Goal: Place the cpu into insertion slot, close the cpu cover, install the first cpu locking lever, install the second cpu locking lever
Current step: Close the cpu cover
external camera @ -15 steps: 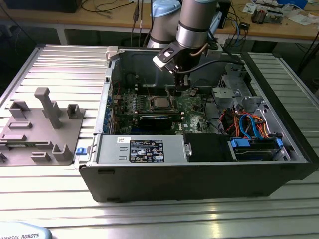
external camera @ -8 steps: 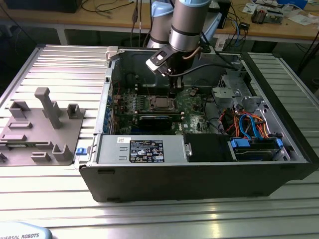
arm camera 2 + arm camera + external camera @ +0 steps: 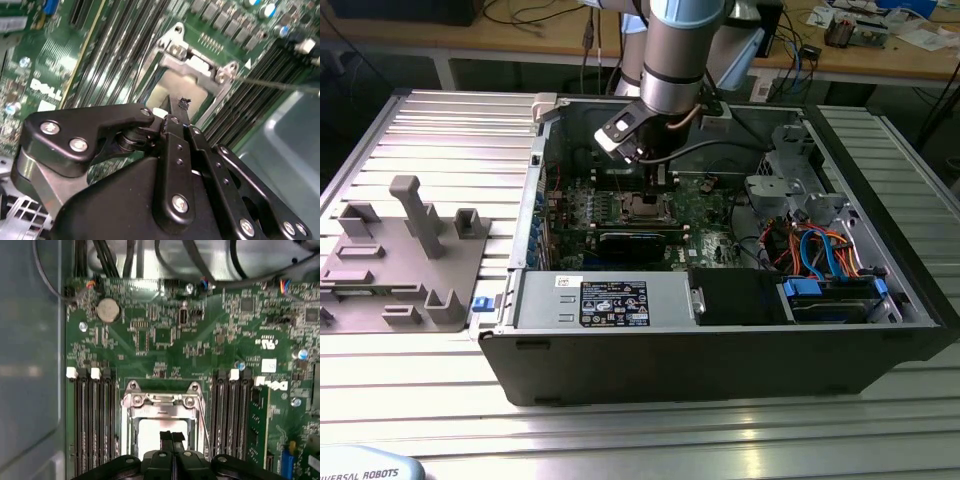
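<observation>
Closest up in both wrist views, black linkage of gripper (image 3: 172,436), fingertips (image 3: 166,436) pinched together with nothing visible between them; poised right over cpu (image 3: 150,430), contact impossible to judge; pale grey chip seated in the socket, framed by cpu cover (image 3: 160,401) lowered around it; thin wire lever (image 3: 203,415) beside the cover's edge; all at upper centre of the exterior view, on green motherboard (image 3: 705,215) inside open computer case (image 3: 880,330).
</observation>
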